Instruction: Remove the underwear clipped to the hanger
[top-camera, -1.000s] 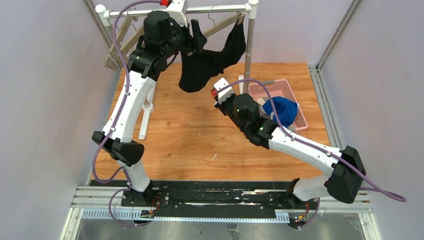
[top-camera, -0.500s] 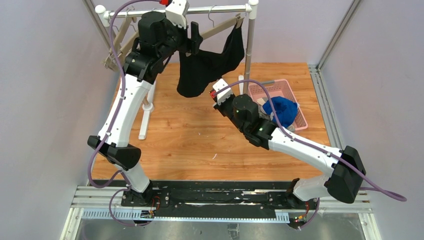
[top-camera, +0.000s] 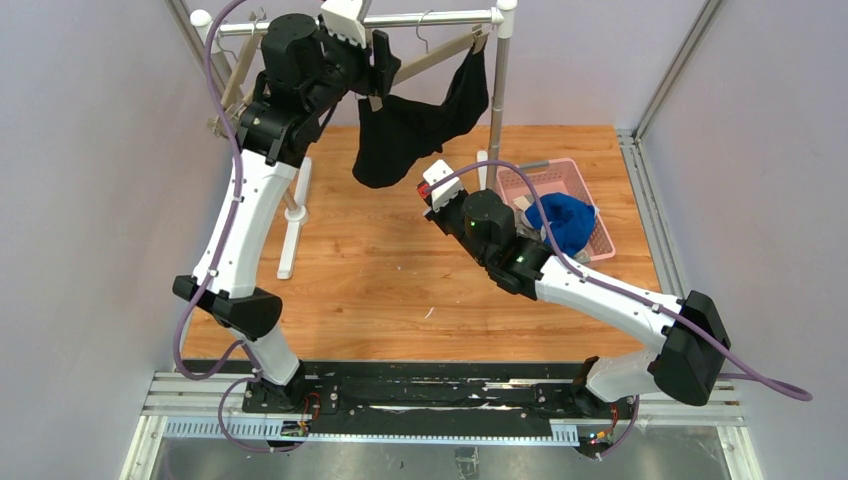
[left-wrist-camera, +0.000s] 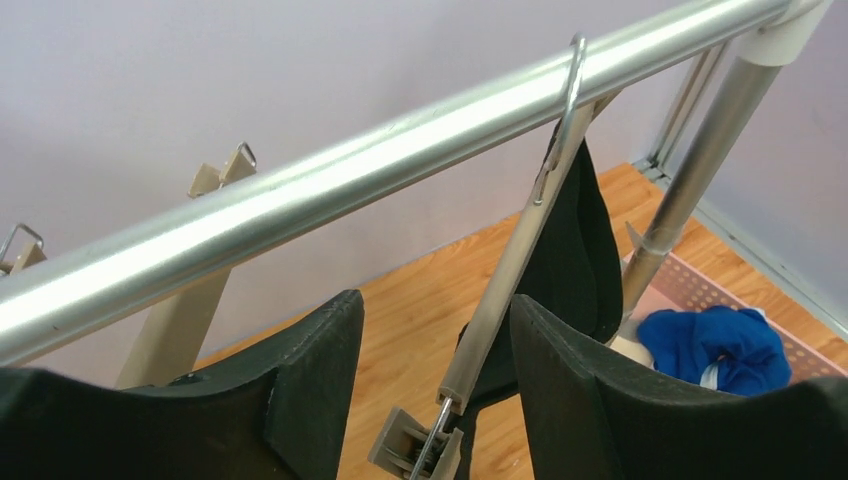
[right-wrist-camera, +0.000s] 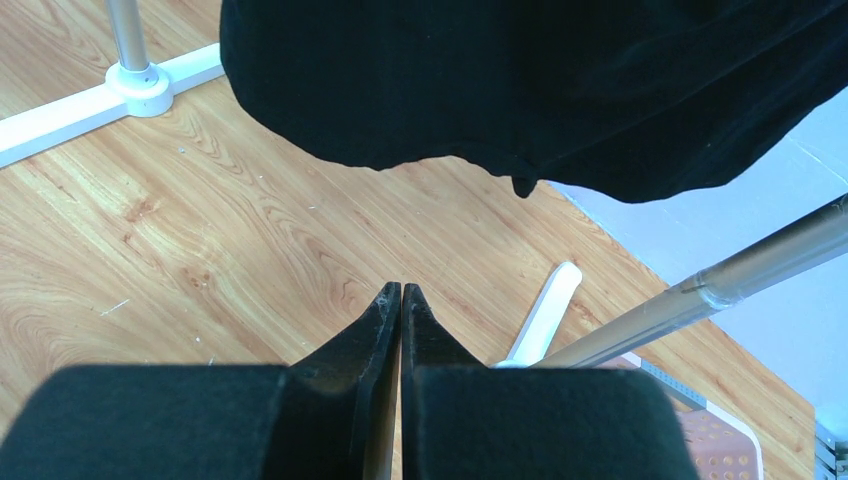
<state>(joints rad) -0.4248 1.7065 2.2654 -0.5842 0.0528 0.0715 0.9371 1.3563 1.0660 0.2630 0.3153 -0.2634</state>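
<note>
Black underwear (top-camera: 415, 125) hangs from the tan hanger (top-camera: 440, 55) on the rail (top-camera: 430, 17), its long axis slanting from upper right to lower left. My left gripper (left-wrist-camera: 437, 330) straddles the hanger arm, jaws wide, higher than a second ago. My right gripper (right-wrist-camera: 400, 292) hovers empty beneath the cloth, pinched closed.

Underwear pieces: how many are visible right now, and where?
2. A black pair hangs from the hanger; a blue pair lies in the pink basket. More may be hidden beneath it.
</note>
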